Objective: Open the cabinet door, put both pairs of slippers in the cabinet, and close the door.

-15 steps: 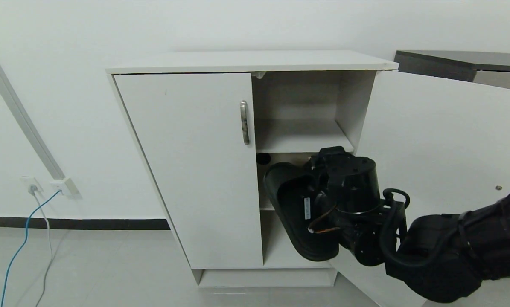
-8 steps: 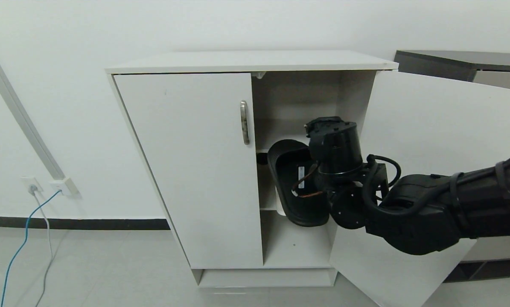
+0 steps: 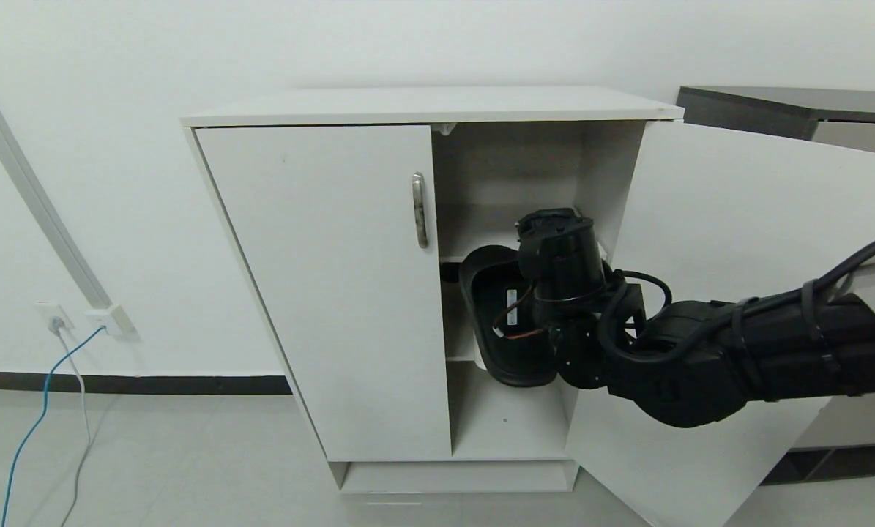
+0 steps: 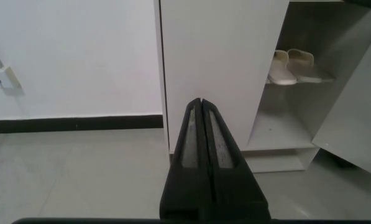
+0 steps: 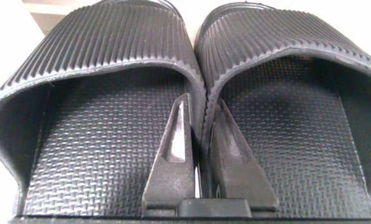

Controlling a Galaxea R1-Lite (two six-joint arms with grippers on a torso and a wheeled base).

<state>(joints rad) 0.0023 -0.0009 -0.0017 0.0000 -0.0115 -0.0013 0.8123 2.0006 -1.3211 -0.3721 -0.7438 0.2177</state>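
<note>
The right tool (image 5: 202, 106) is pinched narrow on the touching inner walls of the 2 black slippers (image 3: 507, 322), held on end at the right half of the open cabinet (image 3: 320, 293); light, soft rubber, likely to flex there.

Head: high, facing forward and down at the cabinet (image 3: 320, 293), mid-range.
Left wrist: low, farther back, facing the same cabinet.
Right wrist: very close on slippers (image 5: 110, 155).
Shared: cabinet's open side.
</note>
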